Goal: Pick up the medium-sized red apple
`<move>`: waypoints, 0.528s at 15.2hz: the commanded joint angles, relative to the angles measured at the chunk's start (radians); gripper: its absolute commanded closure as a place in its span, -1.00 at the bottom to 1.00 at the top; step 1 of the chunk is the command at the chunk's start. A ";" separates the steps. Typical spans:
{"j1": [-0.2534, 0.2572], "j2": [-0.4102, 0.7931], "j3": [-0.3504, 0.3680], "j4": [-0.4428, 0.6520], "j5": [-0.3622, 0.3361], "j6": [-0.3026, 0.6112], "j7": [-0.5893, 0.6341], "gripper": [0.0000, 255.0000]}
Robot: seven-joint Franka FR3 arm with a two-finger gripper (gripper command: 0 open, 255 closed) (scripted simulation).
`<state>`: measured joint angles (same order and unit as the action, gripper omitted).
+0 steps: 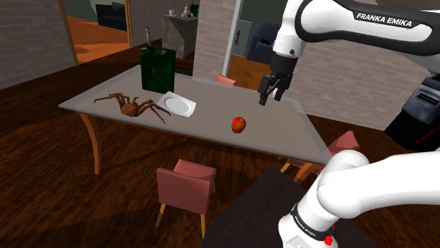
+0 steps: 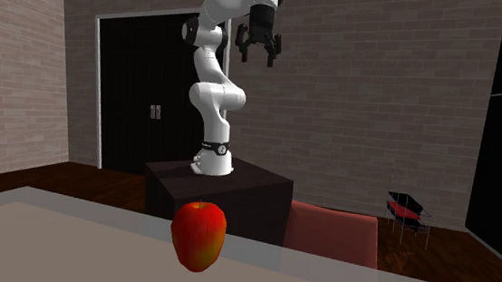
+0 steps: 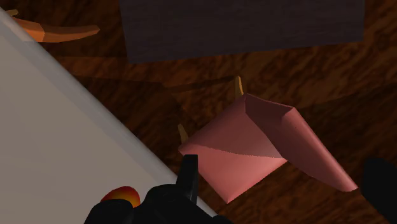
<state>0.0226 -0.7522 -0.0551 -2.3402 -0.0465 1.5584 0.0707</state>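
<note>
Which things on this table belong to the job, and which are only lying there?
For the job: red apple; gripper, open, not touching the apple.
Lying about: brown crab; white plate; dark green canister.

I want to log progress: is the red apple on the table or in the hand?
On the table. The apple rests on its top; the hand hangs in the air apart from it, open and empty.
</note>
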 commanded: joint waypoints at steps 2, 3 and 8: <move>-0.005 0.016 -0.013 -0.011 -0.010 0.030 -0.013 -1.00; -0.009 0.034 -0.027 -0.021 -0.019 0.061 -0.026 -1.00; -0.031 0.140 -0.094 -0.049 -0.060 0.214 -0.088 -1.00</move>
<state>-0.0032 -0.6332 -0.1331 -2.3888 -0.0968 1.7452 -0.0016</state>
